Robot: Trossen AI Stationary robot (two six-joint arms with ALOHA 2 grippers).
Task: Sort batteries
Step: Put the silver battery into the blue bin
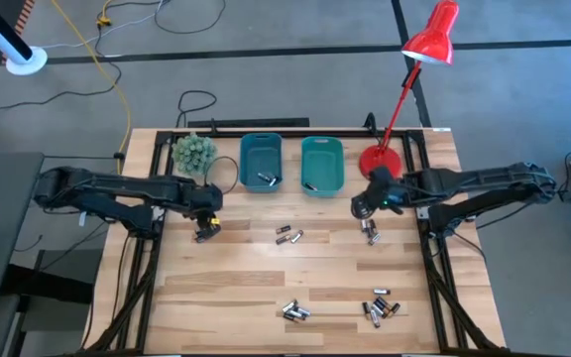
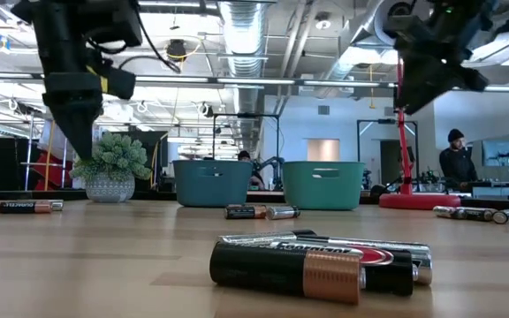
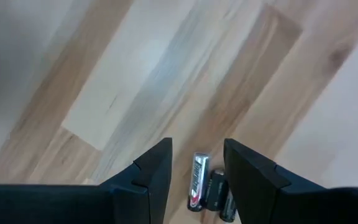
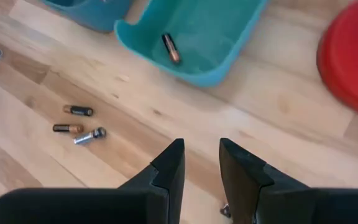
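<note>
Nearest the table's front edge I see two loose clusters of batteries [image 1: 296, 311], small smooth cylinders, silver, black and copper-banded, lying on the pale wood-plank table [image 1: 226, 288]. Mid-table, my left gripper [image 3: 197, 171] hangs fingers-down with its dark angular fingers spread, empty, over three more cells, while my right gripper [image 4: 201, 163] hovers likewise parted and empty. Farthest back, two glossy teal bins [image 1: 262, 164] each hold cells.
</note>
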